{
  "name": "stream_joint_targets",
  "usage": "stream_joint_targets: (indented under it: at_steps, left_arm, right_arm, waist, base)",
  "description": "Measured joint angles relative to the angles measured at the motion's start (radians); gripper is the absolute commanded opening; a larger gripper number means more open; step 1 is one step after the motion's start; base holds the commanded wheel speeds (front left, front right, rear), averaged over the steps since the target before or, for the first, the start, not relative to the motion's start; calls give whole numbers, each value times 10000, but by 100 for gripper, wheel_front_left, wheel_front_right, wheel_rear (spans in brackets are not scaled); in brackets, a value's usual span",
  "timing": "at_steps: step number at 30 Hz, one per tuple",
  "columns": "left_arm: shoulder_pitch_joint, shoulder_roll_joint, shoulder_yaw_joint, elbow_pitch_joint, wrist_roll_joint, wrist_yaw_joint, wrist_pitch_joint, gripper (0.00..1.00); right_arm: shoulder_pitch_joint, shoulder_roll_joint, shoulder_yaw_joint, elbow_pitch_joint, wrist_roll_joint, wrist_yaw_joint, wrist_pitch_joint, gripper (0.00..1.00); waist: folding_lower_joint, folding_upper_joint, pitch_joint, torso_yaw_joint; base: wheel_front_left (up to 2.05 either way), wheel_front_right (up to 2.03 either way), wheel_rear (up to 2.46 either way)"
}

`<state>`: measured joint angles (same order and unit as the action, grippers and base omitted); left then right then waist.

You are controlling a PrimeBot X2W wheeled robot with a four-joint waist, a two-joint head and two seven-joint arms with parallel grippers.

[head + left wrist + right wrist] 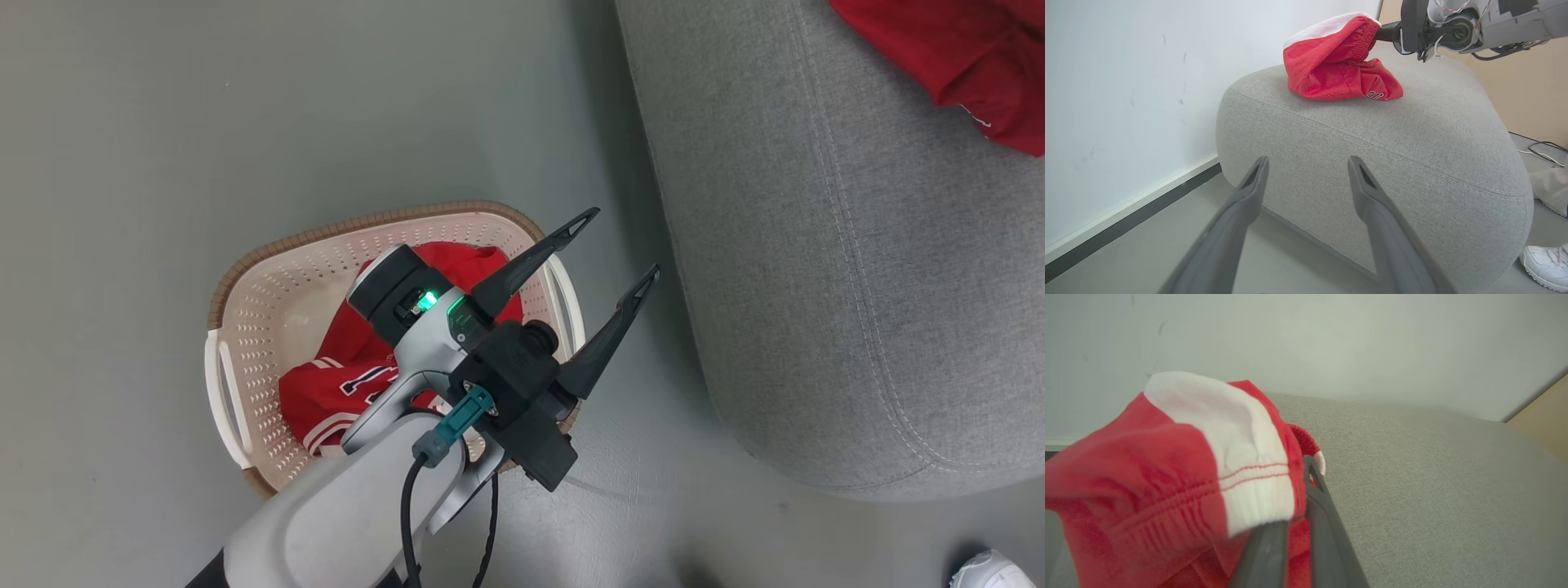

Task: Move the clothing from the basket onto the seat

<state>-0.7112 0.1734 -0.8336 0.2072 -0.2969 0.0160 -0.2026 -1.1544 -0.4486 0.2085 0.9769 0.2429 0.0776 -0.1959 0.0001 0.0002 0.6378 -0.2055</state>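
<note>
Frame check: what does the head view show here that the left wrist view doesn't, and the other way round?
Head view: the basket with a red jersey lying in it. Left wrist view: the right gripper shut on the waistband of the red shorts, whose lower part rests on the seat, with the white wall behind. Both: the seat, the red shorts on it, the open left gripper, and a person's white shoe on the floor.

shorts (1339, 69) on seat (1412, 143), jersey (326, 392) in basket (269, 302)
</note>
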Motion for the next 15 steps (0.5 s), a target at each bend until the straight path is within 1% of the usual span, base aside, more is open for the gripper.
stream_joint_targets:
  at_steps: [1,3,4,5,6,11,15]
  left_arm:
    - [-1,0,-4,2,0,-2,0,100]
    - [-1,4,-13,25,0,-59,-2,100]
    - [-1,8,-13,65,0,-71,-2,100]
    - [-1,15,-13,94,0,-71,-2,100]
    - [0,25,-10,117,0,-71,-2,100]
    - [5,69,23,245,-8,-71,-17,100]
    - [38,56,36,420,-84,-59,-109,100]
  right_arm:
    - [10,23,13,77,0,0,-19,0]
    - [12,75,21,245,0,0,-115,29]
    - [15,127,31,353,0,0,-136,47]
    - [38,186,38,435,0,2,-171,79]
    - [84,247,69,491,0,6,-217,100]
    - [360,359,176,815,0,36,-345,100]
    - [717,470,255,949,2,146,-443,100]
  waist:
    - [0,0,14,-24]
    - [0,0,19,-53]
    - [0,0,2,-60]
    - [0,0,-23,-64]
    - [0,0,-53,-70]
    - [0,0,-236,-118]
    - [-1,-1,-457,-161]
  base:
    - [0,0,0]
    - [0,0,0]
    - [0,0,0]
    - [0,0,0]
    - [0,0,0]
    - [0,0,0]
    - [0,0,0]
